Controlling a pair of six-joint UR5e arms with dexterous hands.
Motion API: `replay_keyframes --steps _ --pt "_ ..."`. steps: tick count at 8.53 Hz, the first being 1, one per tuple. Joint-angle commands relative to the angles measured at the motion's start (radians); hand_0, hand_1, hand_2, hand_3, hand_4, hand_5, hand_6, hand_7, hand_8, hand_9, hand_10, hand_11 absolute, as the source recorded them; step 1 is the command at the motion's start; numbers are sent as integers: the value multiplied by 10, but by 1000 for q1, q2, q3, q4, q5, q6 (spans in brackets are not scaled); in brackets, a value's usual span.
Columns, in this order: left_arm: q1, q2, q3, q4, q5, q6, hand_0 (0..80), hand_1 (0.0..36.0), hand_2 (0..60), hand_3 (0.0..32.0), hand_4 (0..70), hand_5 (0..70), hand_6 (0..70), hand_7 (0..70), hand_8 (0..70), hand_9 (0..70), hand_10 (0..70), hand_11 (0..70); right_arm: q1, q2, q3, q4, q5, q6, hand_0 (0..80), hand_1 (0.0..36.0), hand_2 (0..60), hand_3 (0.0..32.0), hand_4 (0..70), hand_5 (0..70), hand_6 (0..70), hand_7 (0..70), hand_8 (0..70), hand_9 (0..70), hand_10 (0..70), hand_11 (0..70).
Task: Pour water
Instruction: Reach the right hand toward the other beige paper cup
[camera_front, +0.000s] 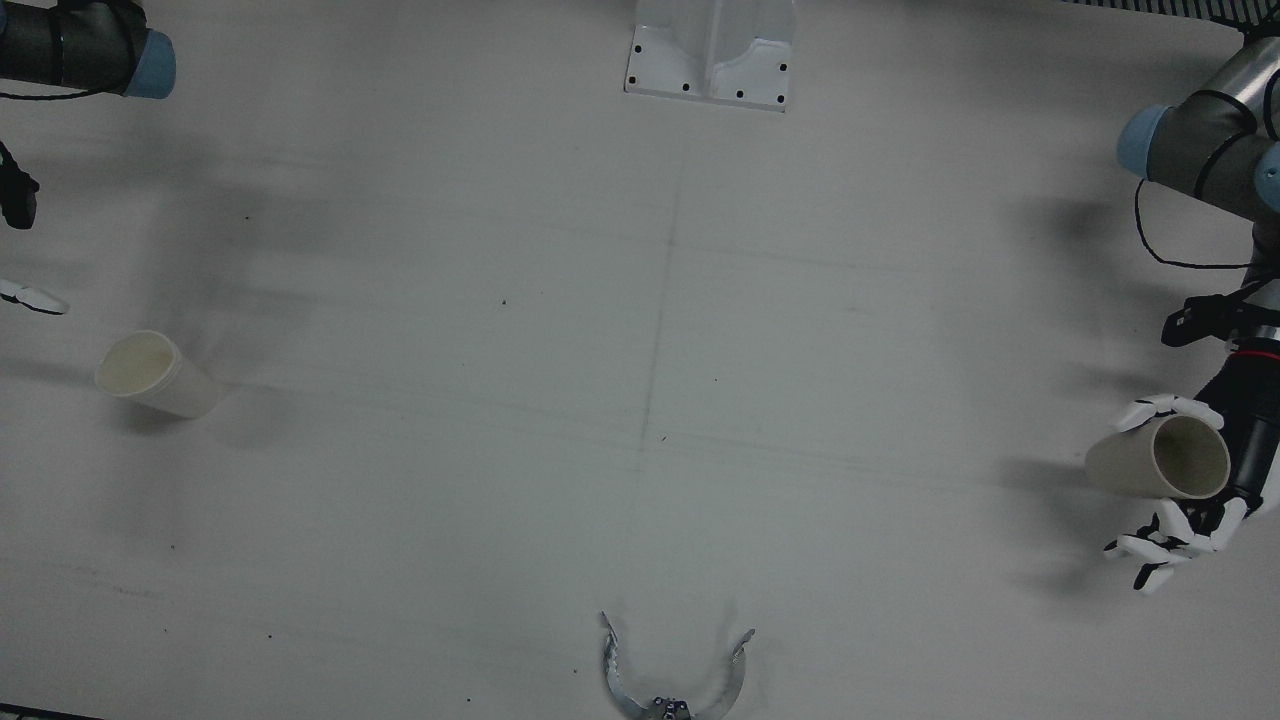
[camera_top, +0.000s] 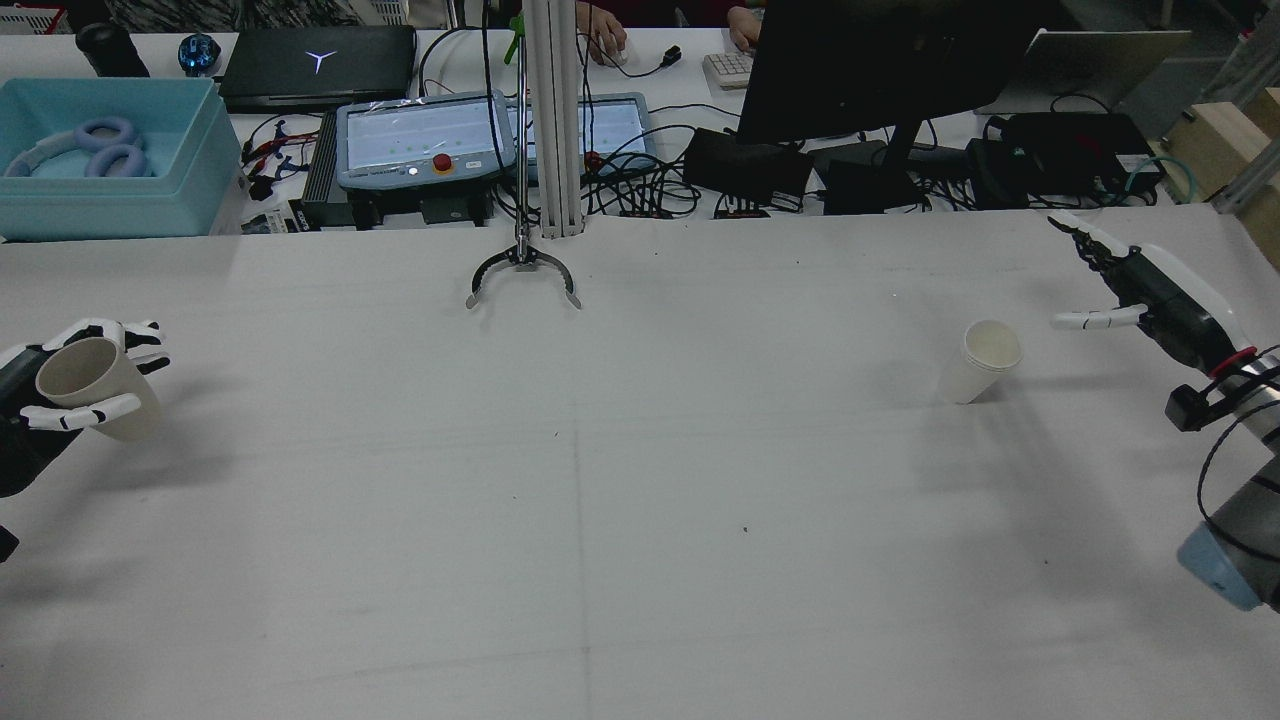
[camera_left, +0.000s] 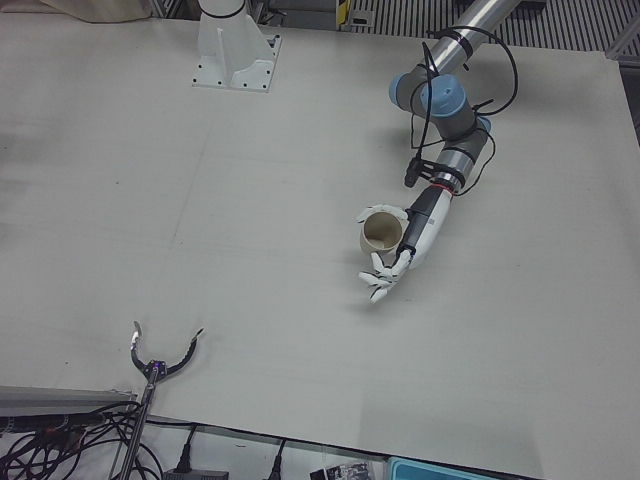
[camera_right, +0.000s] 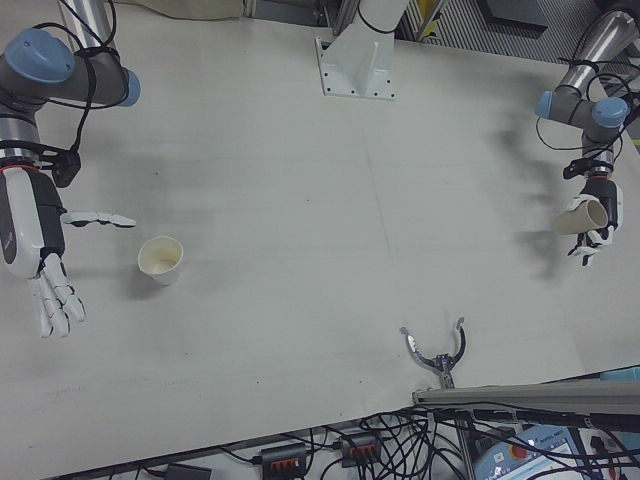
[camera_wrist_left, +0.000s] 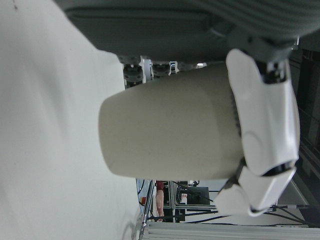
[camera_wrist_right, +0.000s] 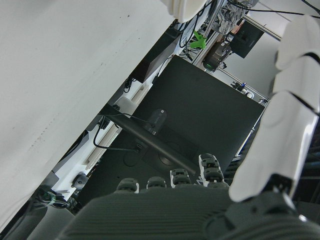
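My left hand (camera_front: 1240, 450) is shut on a cream paper cup (camera_front: 1150, 465) and holds it slightly tilted, a little above the table at my far left. The same cup shows in the rear view (camera_top: 100, 385), the left-front view (camera_left: 382, 232) and the left hand view (camera_wrist_left: 170, 132), with white fingers (camera_wrist_left: 262, 115) wrapped around it. A second cream paper cup (camera_top: 982, 362) stands upright on the table on my right side; it also shows in the front view (camera_front: 155, 373). My right hand (camera_top: 1150, 295) is open and empty, raised beside this cup and apart from it.
A metal claw fixture (camera_top: 522, 275) hangs on a pole at the table's far middle edge. The white pedestal base (camera_front: 712, 55) stands at the robot's side. Monitors, cables and a blue box (camera_top: 110, 160) lie beyond the far edge.
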Motion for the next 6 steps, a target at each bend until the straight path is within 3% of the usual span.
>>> replay_keyframes --steps 1,2,3,5,6 --pt "1 0 -2 4 1 -2 521 231 365 0 165 700 144 404 60 139 132 211 -33 44 -183 87 70 159 476 148 128 42 75 97 26 77 0 1 8 26" --pt "4 -3 0 7 1 -1 522 232 367 0 171 700 147 408 62 141 133 212 -52 45 -172 81 95 276 462 125 131 36 75 91 29 76 3 1 10 26" --pt "4 -11 -2 14 1 -1 523 232 367 0 176 700 151 413 65 145 134 214 -52 45 -82 69 89 283 467 130 140 36 114 118 54 119 8 9 9 25" --pt "1 -2 -3 14 -1 -2 527 235 373 0 181 700 154 417 68 149 135 215 -125 43 -5 29 92 262 472 136 140 90 132 152 59 154 5 16 5 19" --pt "0 0 -3 14 -1 -4 523 233 374 0 178 700 153 414 69 149 136 216 -136 34 -1 29 97 234 460 116 139 108 133 160 66 170 6 20 5 17"
